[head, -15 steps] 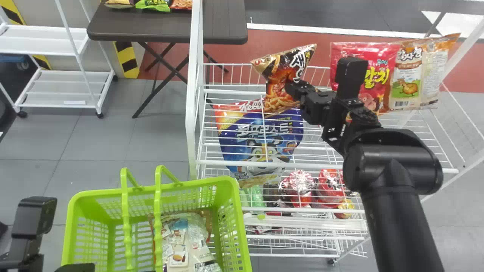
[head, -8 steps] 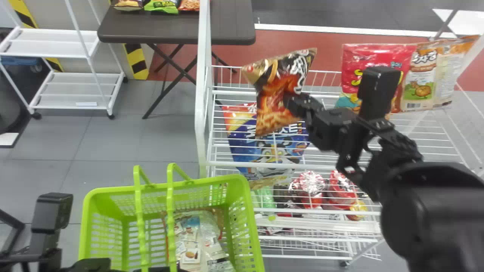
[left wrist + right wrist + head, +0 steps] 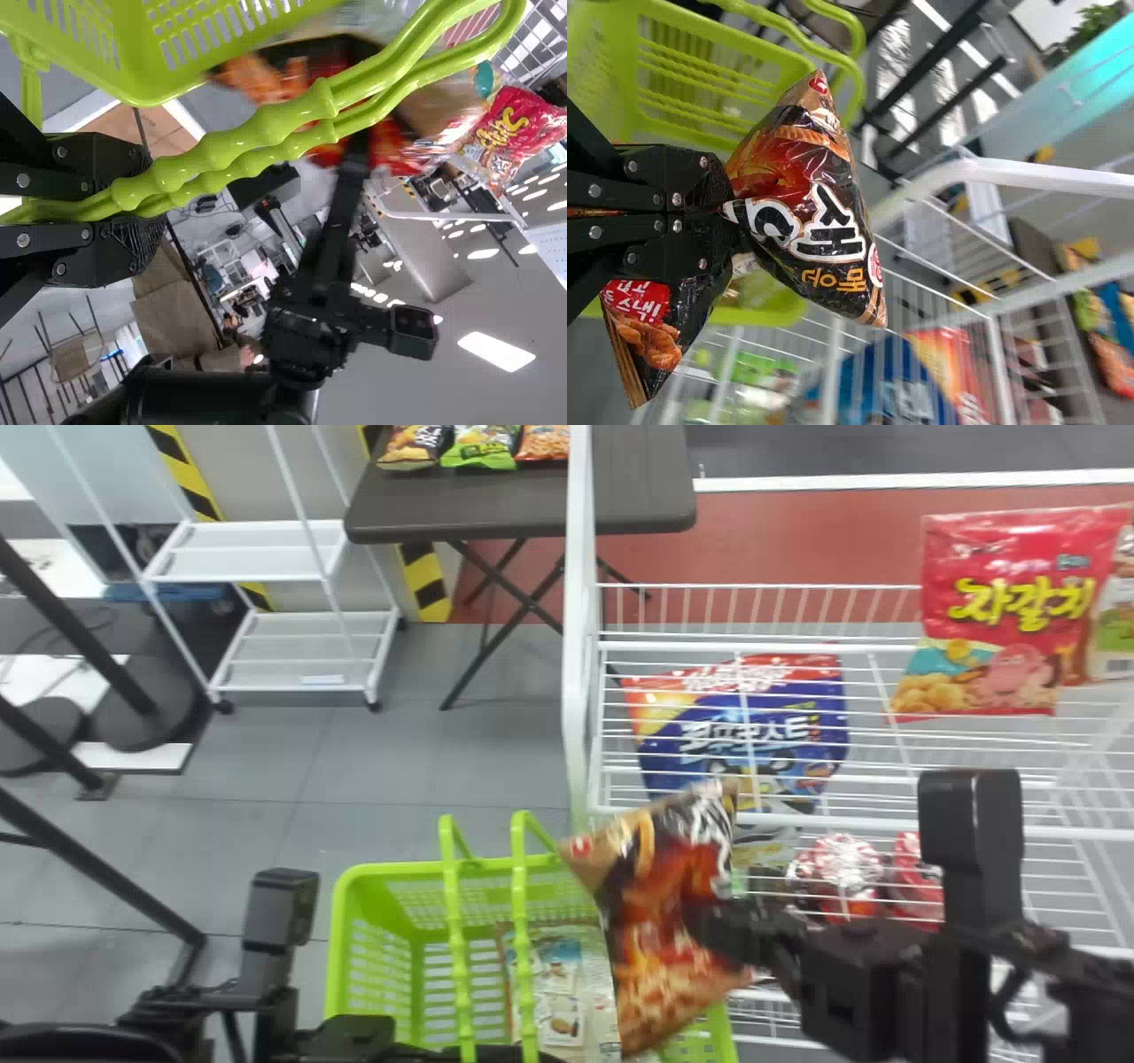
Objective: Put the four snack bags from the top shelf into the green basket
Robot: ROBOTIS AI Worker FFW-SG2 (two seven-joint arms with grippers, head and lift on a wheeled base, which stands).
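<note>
In the head view, the right gripper (image 3: 709, 932) is gripping the black-and-orange snack bag (image 3: 651, 948), which seems, through the blur, to be hanging over the right side of the green basket (image 3: 338, 943). Another snack bag (image 3: 567, 992) is lying inside the basket. A red snack bag (image 3: 1010, 611) is standing on the top shelf (image 3: 762, 645), beside a brown one (image 3: 1118, 615). The left gripper (image 3: 483, 1054) is staying low at the basket's handles (image 3: 458, 957).

In the left wrist view, the left gripper's (image 3: 142, 212) jaws are closing around both handles, with only their thickness between.

In the right wrist view, the right gripper's (image 3: 735, 212) jaws are pinching the black-and-orange bag nearly flat, its film bulging on both sides.
</note>
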